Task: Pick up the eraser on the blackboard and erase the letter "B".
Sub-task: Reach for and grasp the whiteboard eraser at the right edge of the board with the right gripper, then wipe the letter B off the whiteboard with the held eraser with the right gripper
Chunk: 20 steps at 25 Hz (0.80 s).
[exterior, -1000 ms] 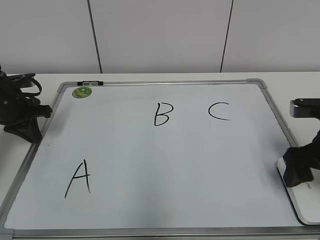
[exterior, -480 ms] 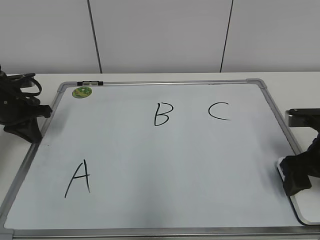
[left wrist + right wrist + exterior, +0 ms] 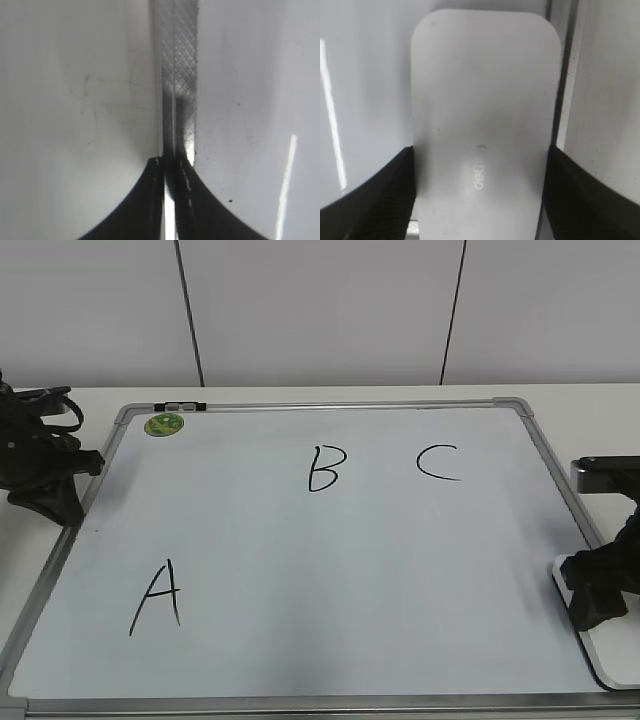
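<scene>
The eraser (image 3: 482,115), a flat white rounded block with grey lettering, lies at the right edge of the blackboard (image 3: 330,405), partly over its frame; its near end shows in the exterior view (image 3: 612,652). My right gripper (image 3: 480,150) straddles it, with one black finger against each long side, low on the board (image 3: 597,605). The black letter "B" (image 3: 323,468) stands at the board's upper middle, far left of that gripper. My left gripper (image 3: 172,161) is shut and empty over the board's left frame (image 3: 62,508).
A black "A" (image 3: 158,597) is at the lower left and a "C" (image 3: 440,462) right of the "B". A round green sticker (image 3: 164,424) sits at the top left corner. The metal frame strip (image 3: 565,75) runs beside the eraser.
My right gripper has come down over the eraser, and its fingers now flank the block. The left arm has not moved.
</scene>
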Motion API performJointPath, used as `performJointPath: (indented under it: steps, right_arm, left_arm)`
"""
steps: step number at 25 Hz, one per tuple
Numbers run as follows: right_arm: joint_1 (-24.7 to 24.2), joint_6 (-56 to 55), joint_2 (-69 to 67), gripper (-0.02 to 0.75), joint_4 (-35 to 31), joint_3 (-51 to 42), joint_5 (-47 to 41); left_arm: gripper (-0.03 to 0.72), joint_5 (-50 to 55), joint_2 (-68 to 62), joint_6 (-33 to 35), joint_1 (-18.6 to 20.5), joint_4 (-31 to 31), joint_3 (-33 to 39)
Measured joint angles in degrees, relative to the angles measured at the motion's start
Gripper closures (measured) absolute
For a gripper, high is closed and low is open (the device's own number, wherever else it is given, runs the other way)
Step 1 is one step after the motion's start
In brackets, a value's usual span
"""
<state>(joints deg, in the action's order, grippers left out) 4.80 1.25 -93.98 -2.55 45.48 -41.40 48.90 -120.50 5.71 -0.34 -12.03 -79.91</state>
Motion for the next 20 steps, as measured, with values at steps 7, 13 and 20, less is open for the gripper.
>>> performJointPath:
  steps: [7,13,20]
  right_arm:
    - [0.0,0.58,1.99,0.194,0.0,0.0,0.0]
    - [0.0,2.0,7.37,0.194,-0.59,0.0,-0.71]
    - [2.1,6.32,8.12,0.195,-4.15,8.91,-10.01]
  left_arm:
    - [0.679,0.0,0.0,0.0,0.0,0.0,0.0]
    - [0.679,0.0,0.0,0.0,0.0,0.0,0.0]
    - [0.678,0.0,0.0,0.0,0.0,0.0,0.0]
